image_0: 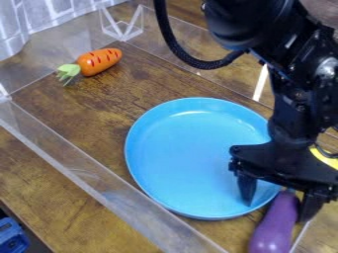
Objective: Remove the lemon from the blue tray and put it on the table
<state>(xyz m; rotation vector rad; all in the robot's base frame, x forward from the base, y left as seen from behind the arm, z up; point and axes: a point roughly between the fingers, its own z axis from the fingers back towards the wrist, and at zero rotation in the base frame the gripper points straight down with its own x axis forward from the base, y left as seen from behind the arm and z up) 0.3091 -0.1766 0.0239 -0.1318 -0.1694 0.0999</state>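
Note:
The blue tray (pixel 185 158) lies on the wooden table (pixel 119 99), right of centre. Only a sliver of the lemon (pixel 323 155) shows, at the right edge behind the black gripper body; I cannot tell whether it rests on the tray's rim. My gripper (pixel 283 201) points down over the tray's near right edge, open, with nothing between its fingers. Its left finger (pixel 252 192) hangs over the blue surface. The right finger (pixel 314 205) is beyond the rim.
A purple eggplant (pixel 271 229) lies just off the tray's near right edge, below the gripper. An orange carrot (pixel 95 61) rests at the far left of the table. Clear acrylic walls (pixel 79 148) border the table at the front, left and back.

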